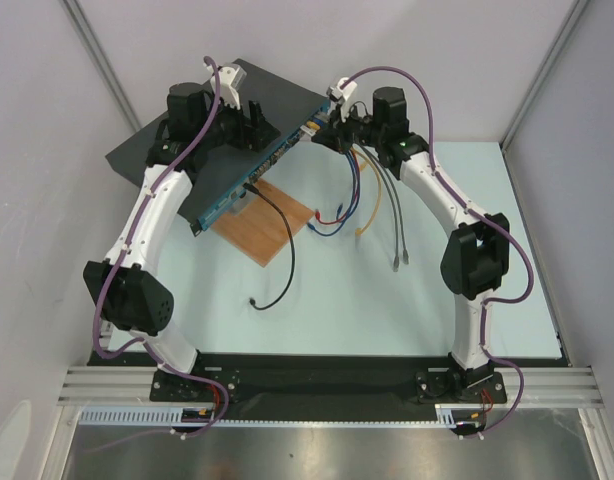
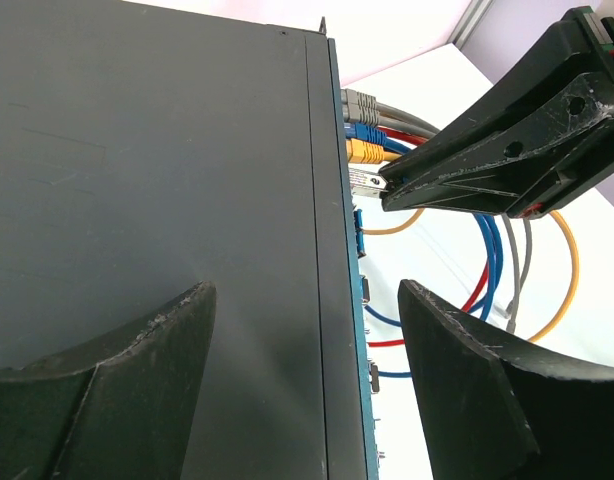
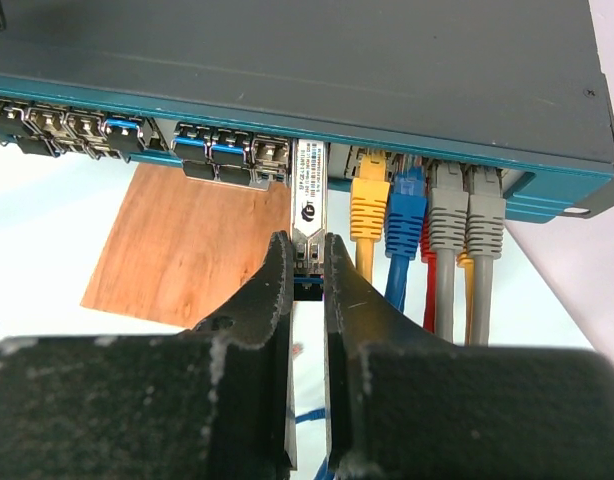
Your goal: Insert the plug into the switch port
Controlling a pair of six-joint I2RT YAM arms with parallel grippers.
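The right gripper (image 3: pixel 307 255) was clamped on the plug (image 3: pixel 307 205), its tip inside the front of the switch (image 3: pixel 287 60) near the far-left edge of the worktop (image 1: pixel 407 300); full seating seemingly remained. The left gripper (image 2: pixel 305 295), jaws apart, hovered over the switch.

Pale blue tabletop (image 1: pixel 387 310), white walls (image 1: pixel 407 40)

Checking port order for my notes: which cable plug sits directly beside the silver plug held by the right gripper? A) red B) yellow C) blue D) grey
B: in the right wrist view the yellow plug sits right next to the silver plug pinched by the right gripper, with the blue plug beyond it.
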